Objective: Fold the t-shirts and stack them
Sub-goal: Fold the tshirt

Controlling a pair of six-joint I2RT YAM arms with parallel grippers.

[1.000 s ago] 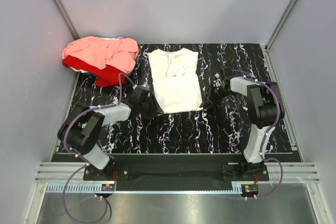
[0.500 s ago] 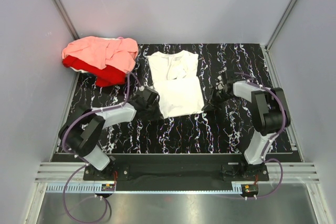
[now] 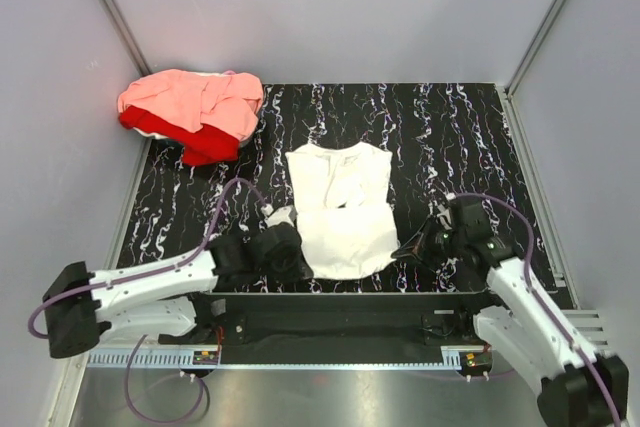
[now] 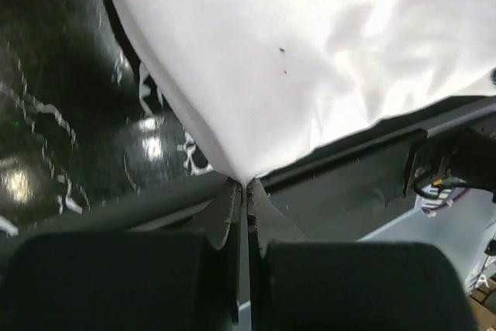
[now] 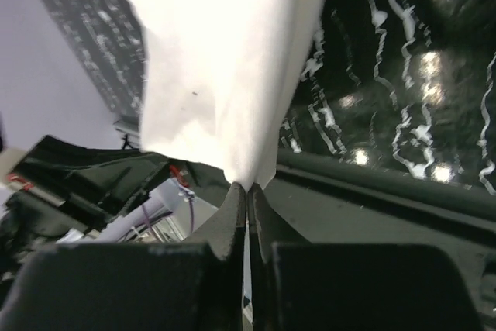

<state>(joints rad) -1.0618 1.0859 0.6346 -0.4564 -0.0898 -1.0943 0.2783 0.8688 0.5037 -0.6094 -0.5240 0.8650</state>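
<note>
The white t-shirt (image 3: pixel 340 207) lies partly folded in the middle of the table, its near hem at the table's front edge. No print shows on it. My left gripper (image 3: pixel 298 259) is shut on its near left corner (image 4: pixel 246 177). My right gripper (image 3: pixel 405 250) is shut on its near right corner (image 5: pixel 249 180). The salmon-pink t-shirt (image 3: pixel 190 100) lies crumpled on the red t-shirt (image 3: pixel 205 142) at the far left corner.
The black marbled table (image 3: pixel 450 137) has grey walls on three sides. A black frame rail (image 3: pixel 330 302) runs along the front edge, right under both grippers.
Both grippers have pulled the white t-shirt toward the near edge of the table; its near hem moved from mid-table to the front edge. Both arms have drawn back and risen.
</note>
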